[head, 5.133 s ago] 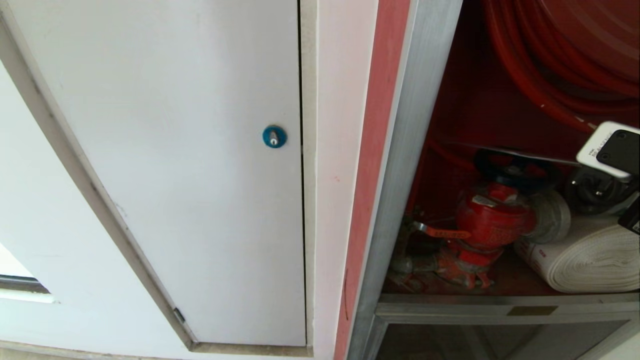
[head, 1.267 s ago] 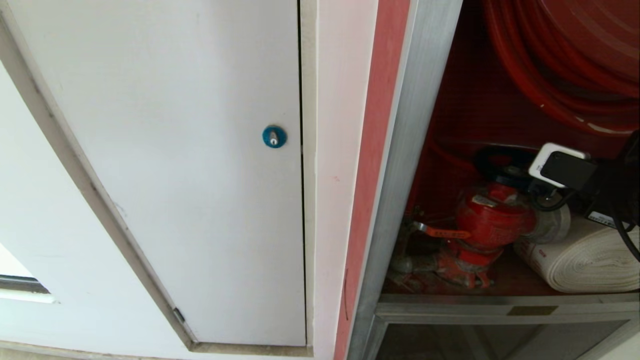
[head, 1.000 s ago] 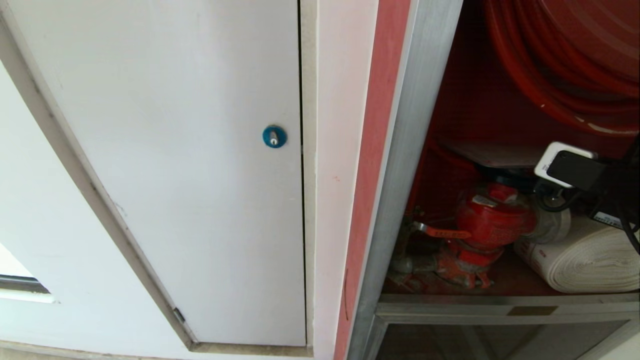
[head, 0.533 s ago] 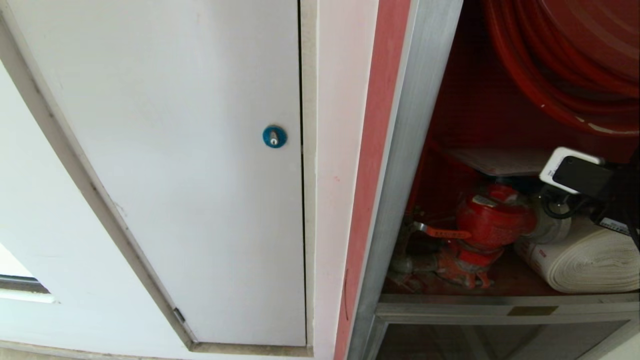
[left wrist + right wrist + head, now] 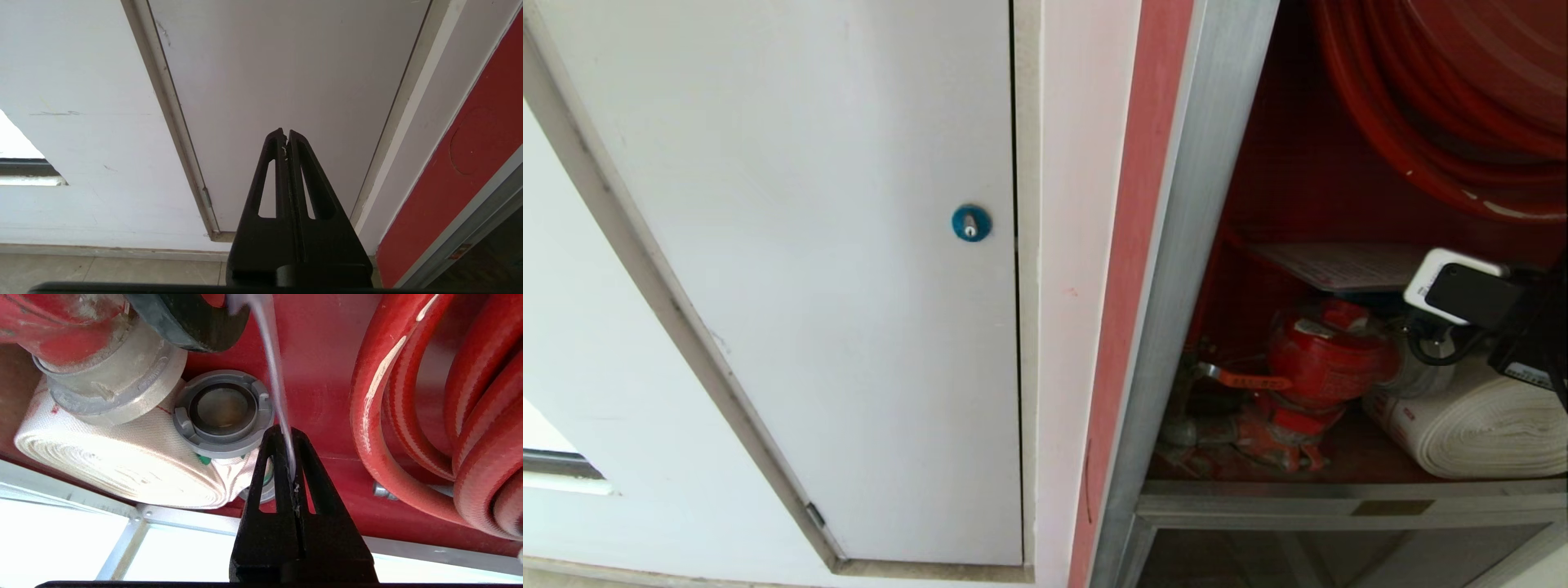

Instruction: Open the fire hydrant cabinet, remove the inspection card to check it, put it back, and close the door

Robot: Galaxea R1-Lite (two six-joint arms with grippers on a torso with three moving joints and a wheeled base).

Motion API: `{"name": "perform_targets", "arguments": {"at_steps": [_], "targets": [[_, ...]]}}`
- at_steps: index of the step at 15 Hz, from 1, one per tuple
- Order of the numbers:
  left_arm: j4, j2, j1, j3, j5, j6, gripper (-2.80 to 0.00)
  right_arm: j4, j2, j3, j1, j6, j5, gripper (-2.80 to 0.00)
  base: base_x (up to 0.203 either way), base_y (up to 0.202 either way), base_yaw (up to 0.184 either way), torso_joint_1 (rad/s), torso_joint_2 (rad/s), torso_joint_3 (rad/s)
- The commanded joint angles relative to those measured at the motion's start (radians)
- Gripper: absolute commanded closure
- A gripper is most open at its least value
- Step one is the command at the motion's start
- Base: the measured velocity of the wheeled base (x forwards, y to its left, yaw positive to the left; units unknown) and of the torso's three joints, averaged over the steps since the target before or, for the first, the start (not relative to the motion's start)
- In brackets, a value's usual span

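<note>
Standing open at the right of the head view, the fire hydrant cabinet (image 5: pixel 1176 269) shows its red interior with the red hose reel (image 5: pixel 1445 98) at the top, the white rolled hose (image 5: pixel 1486 425) on the floor and the red valve (image 5: pixel 1327 359) beside it. Reaching in from the right, the right gripper (image 5: pixel 289 457) has its fingers pinched tight on the edge of the inspection card (image 5: pixel 1339 265), which lies roughly level just above the valve. Outside, the left gripper (image 5: pixel 286 141) hangs fully closed and empty before the white panel (image 5: pixel 286 73) with its blue lock (image 5: pixel 971 223).
</note>
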Motion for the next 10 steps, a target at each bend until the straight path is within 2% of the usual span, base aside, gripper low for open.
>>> {"name": "perform_targets", "arguments": {"at_steps": [1,10], "targets": [[-0.001,0.0,0.0,0.014,0.001,0.0,0.0,-0.003,-0.001,0.0,0.0,-0.011,-0.004,-2.8,0.0,0.0,0.0,0.0,0.0,0.0],[-0.001,0.0,0.0,0.014,0.0,0.0,0.0,-0.002,-0.007,0.003,0.0,-0.014,0.001,-2.8,0.0,0.0,0.0,0.0,0.0,0.0]]}}
